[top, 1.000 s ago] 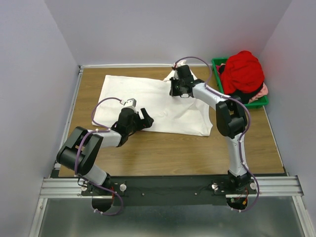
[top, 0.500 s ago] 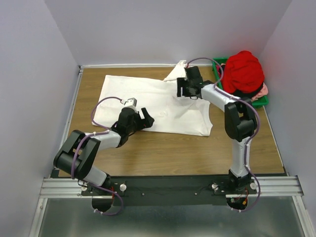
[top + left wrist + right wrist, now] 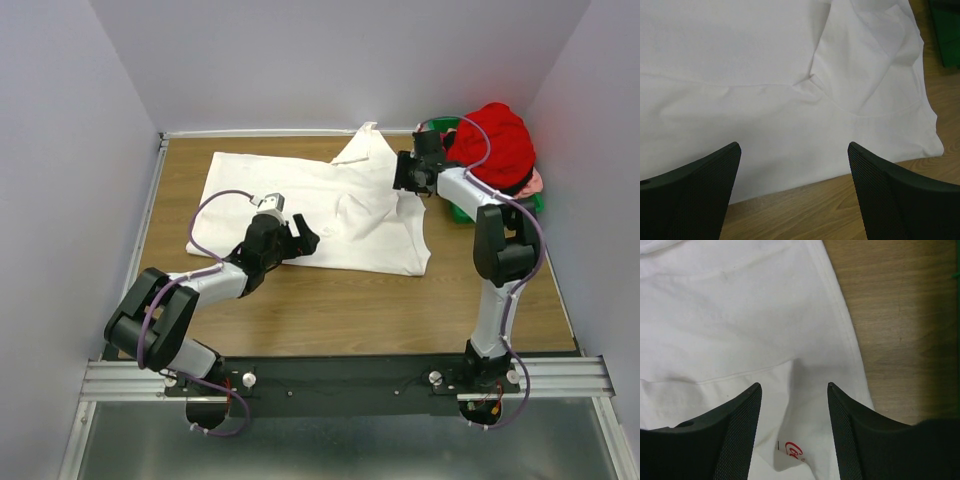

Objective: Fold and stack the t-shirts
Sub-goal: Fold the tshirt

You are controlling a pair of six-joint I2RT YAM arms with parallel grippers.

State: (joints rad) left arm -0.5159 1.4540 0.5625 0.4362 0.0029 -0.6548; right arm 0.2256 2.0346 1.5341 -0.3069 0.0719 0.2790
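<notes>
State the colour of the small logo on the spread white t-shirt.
Red; the script logo on the white cloth t-shirt shows best in right wrist view.

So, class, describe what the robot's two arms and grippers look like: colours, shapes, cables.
The left arm and right arm have pale grey links joined by chunky black joints, with a purple cable looping along each. The left gripper and right gripper each have two black curved fingers with fine dotted texture.

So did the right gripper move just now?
Yes. The right gripper went to the right across the white t-shirt and is now close to the green bin.
</notes>
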